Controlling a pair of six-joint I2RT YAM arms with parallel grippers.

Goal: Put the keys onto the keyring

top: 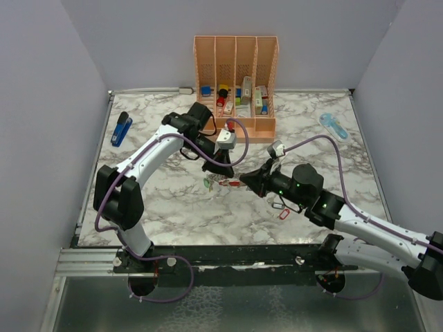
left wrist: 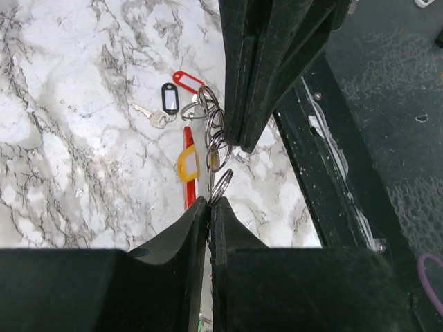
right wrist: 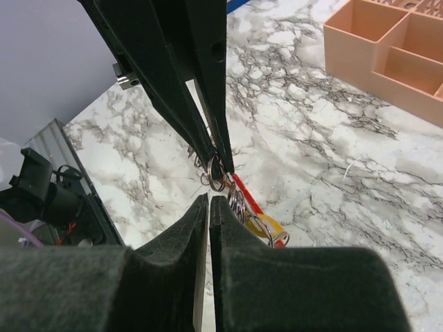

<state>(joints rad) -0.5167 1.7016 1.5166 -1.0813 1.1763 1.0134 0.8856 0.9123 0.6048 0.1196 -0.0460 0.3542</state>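
A white marble-patterned table [top: 166, 207] with grey veins stands between plain lilac-grey walls [top: 41, 104], with a metal rail [top: 83, 261] along its near edge. At the back is one peach desk organizer [top: 205, 55] with four upright slots. One blue stapler [top: 121, 128] lies to the left and one pale blue object [top: 333, 125] to the right. At mid-table the one red keyring [left wrist: 187, 187] sits between the two arms, with at least four split rings [left wrist: 220, 185] along its grey side and one yellow tag [left wrist: 188, 164] against it. The left gripper [left wrist: 209, 202] is narrowed onto the keyring's end. The right gripper [right wrist: 209, 199] has its fingers pressed together just beside the rings; whether they pinch anything I cannot tell. Near the keyring's far end lie loose keys: one red tag [left wrist: 187, 77], one black tag [left wrist: 169, 97] and one bare silver key [left wrist: 147, 112].
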